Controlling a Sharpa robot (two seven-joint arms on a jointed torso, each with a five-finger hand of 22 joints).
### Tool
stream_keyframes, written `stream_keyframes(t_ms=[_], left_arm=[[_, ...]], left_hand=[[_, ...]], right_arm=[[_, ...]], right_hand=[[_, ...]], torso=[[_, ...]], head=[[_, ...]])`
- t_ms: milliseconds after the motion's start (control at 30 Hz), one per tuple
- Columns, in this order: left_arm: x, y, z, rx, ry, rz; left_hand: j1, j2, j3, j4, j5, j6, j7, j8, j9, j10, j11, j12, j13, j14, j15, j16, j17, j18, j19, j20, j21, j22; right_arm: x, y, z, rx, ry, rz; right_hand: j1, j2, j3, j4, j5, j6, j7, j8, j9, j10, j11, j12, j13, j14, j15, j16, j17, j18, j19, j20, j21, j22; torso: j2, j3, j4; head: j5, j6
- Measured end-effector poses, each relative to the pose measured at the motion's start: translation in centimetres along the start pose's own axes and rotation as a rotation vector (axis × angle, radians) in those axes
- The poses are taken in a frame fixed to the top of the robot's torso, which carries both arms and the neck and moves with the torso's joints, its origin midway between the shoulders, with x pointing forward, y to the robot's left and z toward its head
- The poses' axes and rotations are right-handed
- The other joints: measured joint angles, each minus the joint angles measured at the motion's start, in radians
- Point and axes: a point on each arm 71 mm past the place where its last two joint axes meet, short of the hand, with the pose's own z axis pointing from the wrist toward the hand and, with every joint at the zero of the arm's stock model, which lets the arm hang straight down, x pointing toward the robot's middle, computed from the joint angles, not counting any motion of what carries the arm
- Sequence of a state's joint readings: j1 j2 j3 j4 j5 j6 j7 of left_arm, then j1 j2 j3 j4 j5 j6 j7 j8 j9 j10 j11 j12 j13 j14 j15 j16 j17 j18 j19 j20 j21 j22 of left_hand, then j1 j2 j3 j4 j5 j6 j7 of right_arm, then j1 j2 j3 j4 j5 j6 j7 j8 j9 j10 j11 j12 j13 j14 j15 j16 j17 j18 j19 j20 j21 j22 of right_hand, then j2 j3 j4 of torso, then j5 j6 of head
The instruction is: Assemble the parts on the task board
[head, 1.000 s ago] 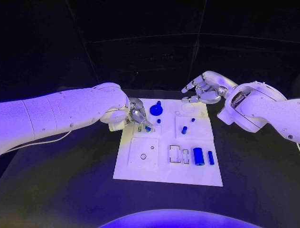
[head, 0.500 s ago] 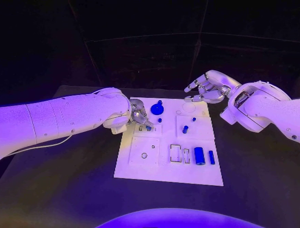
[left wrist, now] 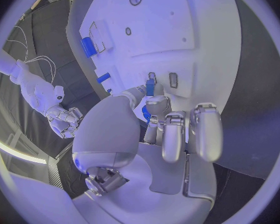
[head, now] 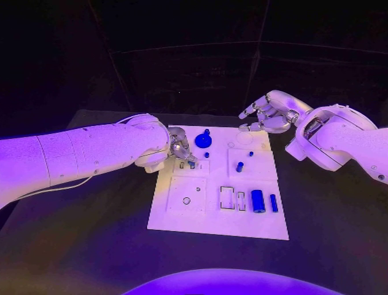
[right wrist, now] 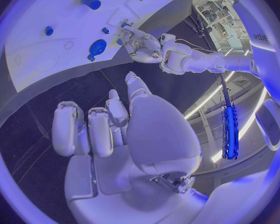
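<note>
The left robot hand (head: 178,147) reaches over the left edge of the white board (head: 185,221), near its far end. Its fingertips (left wrist: 151,103) are pressed together around a small blue peg (left wrist: 150,88), pinching it just above a pair of small rectangular slots (left wrist: 172,79) in the board. The right robot hand (head: 269,115) hovers above the board's far right corner with its fingers apart and loosely curved, holding nothing.

The board lies in the middle of the dark bench (head: 70,246). Beside the left robot hand, a round blue knob (head: 203,141) sits near the far edge. Two smaller blue pieces (head: 239,166) sit toward the middle right. Nearer the robot, a blue cylinder (head: 257,201) and a slim blue bar (head: 273,203) lie side by side, next to empty rectangular recesses (head: 227,198). A small round hole (head: 186,201) shows on the near left.
</note>
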State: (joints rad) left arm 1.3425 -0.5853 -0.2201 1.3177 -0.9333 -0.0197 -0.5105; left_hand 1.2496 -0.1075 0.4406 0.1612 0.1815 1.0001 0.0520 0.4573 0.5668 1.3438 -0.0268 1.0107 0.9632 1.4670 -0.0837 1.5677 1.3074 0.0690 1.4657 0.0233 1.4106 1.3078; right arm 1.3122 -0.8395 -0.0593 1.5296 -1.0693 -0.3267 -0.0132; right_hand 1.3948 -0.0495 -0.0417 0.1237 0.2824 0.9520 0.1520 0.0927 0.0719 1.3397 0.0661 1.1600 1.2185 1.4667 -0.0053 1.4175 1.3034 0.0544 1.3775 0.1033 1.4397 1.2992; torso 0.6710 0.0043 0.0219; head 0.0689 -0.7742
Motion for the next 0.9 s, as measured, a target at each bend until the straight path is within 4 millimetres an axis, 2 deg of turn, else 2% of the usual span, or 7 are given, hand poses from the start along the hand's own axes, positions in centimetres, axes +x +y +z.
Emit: stream_keyframes(t_ms=[200, 500, 900], left_arm=[[-0.02, 0.01, 0.02, -0.001, 0.006, 0.008], [0.08, -0.08, 0.02, 0.000, 0.028, 0.019], [0.22, -0.02, 0.00, -0.001, 0.054, 0.032]], left_hand=[[0.000, 0.000, 0.000, 0.000, -0.001, 0.000, 0.000, 0.000, 0.000, 0.000, 0.000, -0.011, -0.009, 0.000, 0.000, 0.000, 0.000, 0.000, 0.000, 0.000, 0.000, 0.000], [-0.005, 0.005, 0.003, 0.003, -0.004, -0.002, 0.002, 0.004, 0.000, 0.000, 0.000, -0.017, -0.018, 0.000, 0.000, 0.000, 0.000, 0.000, 0.000, 0.000, 0.000, 0.000], [-0.009, 0.008, 0.008, 0.003, -0.004, -0.003, 0.003, 0.005, 0.004, 0.000, 0.001, -0.019, -0.022, 0.000, 0.000, 0.000, 0.000, 0.000, 0.000, 0.000, 0.000, 0.000]], right_arm=[[0.01, 0.00, 0.01, 0.000, 0.001, 0.000], [0.02, -0.02, 0.04, 0.001, 0.002, 0.000], [0.03, -0.03, 0.03, 0.001, 0.004, 0.000]], right_hand=[[0.000, 0.000, -0.003, 0.003, 0.000, 0.000, 0.000, 0.000, 0.000, 0.000, 0.000, 0.000, 0.000, 0.000, 0.000, 0.000, 0.000, 0.000, 0.000, 0.000, 0.000, 0.000], [0.000, 0.000, -0.003, 0.003, 0.000, 0.000, 0.000, 0.000, 0.000, 0.004, -0.004, 0.000, 0.000, 0.000, 0.000, 0.000, 0.001, 0.000, 0.000, 0.000, 0.000, 0.000], [0.000, 0.000, -0.003, 0.003, 0.000, 0.000, 0.000, 0.000, 0.000, 0.004, -0.004, 0.000, 0.000, 0.000, 0.000, 0.000, 0.001, 0.000, 0.000, 0.000, 0.000, 0.000]], torso=[[0.000, 0.0000, -0.0003], [0.000, 0.0000, -0.0003], [0.000, 0.0002, 0.0002]], head=[[0.006, -0.006], [-0.001, -0.009], [0.005, -0.011]])
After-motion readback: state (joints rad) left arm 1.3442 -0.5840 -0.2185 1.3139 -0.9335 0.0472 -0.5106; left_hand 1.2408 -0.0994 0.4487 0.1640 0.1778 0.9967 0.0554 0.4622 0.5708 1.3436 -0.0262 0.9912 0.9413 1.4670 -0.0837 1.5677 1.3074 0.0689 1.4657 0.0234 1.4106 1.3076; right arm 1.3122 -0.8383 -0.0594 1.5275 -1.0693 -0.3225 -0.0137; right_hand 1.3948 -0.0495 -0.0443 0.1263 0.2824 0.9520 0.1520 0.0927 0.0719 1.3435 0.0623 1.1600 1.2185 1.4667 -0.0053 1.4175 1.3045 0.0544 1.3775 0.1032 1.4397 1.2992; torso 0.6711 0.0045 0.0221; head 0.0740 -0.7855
